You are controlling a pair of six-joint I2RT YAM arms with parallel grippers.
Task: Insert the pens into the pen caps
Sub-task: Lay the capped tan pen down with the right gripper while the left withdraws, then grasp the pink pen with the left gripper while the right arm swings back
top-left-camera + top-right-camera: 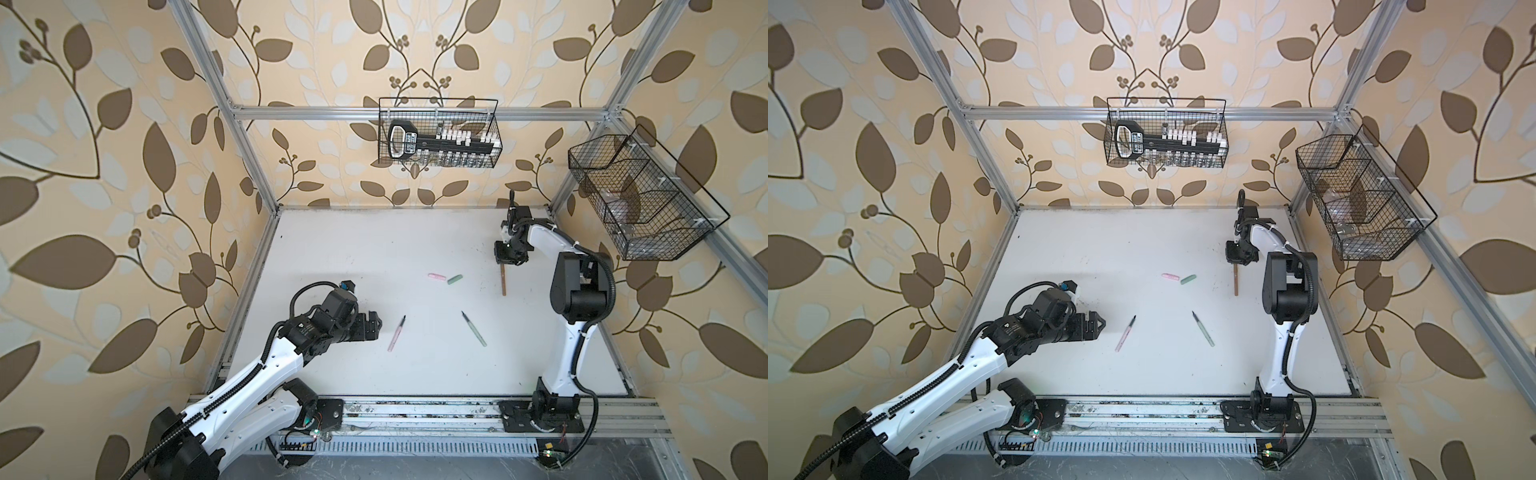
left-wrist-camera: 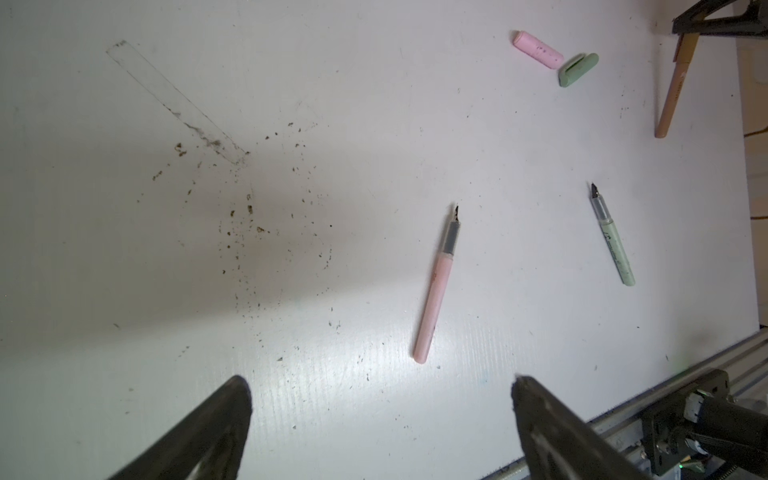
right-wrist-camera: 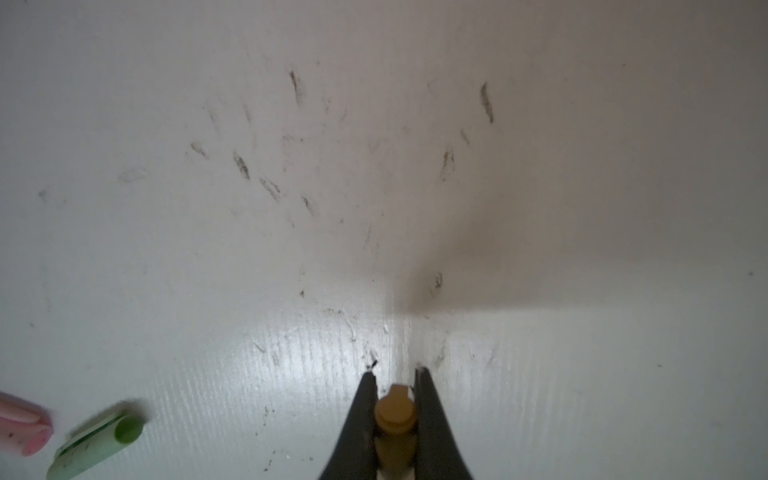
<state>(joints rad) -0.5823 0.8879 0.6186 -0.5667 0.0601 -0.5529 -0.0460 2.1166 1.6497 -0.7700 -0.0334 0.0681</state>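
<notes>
We see the brown pen [image 1: 503, 282] at the far right of the bench [image 1: 353, 249], a thin tan-brown stick. In the left wrist view it slants, with its lower end on the white surface and its upper end up between the right fingers [image 3: 436, 424]. In the right wrist view that upper end is blunt and rounded. The right fingers stand nearly together, close against both its sides, so we read them as clamped on the brown pen. Toward the middle lie two loose caps, the pink cap [image 1: 436, 276] and the green cap [image 1: 454, 278]. They are short stubby tubes just beside each other, their ends nearly meeting, and the green cap shows a flat clip along its side. Nearer the front lie the pink pen [image 1: 397, 334] and the green pen [image 1: 474, 330], well apart and flat on the bench. Each has a grey collar and a dark pointed tip, and the tips lean toward each other. The left fingers [image 2: 199, 440] hover to the left of the pink pen, spread wide and holding nothing. Dark specks [image 2: 249, 208] dot the bench below them.
</notes>
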